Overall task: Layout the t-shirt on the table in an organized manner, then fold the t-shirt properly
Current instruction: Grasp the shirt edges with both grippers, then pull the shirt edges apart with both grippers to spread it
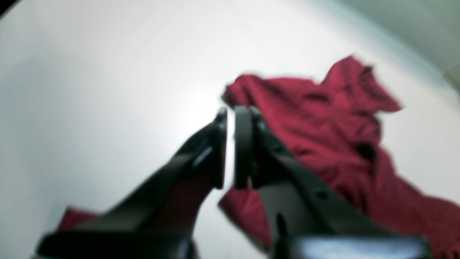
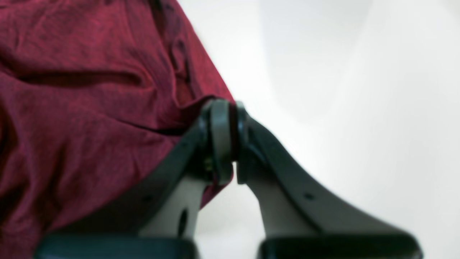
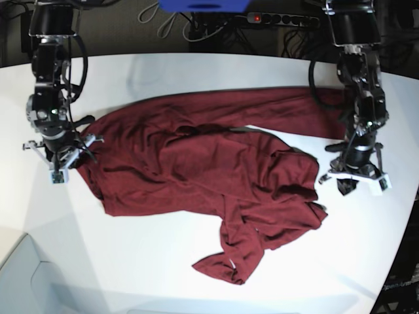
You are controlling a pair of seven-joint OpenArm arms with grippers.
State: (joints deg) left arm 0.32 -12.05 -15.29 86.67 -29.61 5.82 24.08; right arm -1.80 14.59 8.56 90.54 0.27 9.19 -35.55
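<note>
Base view: t-shirt point(image 3: 196, 157) crumpled on table point(image 3: 131, 275); right tool point(image 2: 227, 108) pinching its edge.

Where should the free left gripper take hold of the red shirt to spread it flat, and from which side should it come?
Probably the crumpled edge of the shirt nearest the left gripper. That side lies bunched in folds while the far side is already pinched by the right gripper. Come down from above at the bare table side, then pull outward.
</note>
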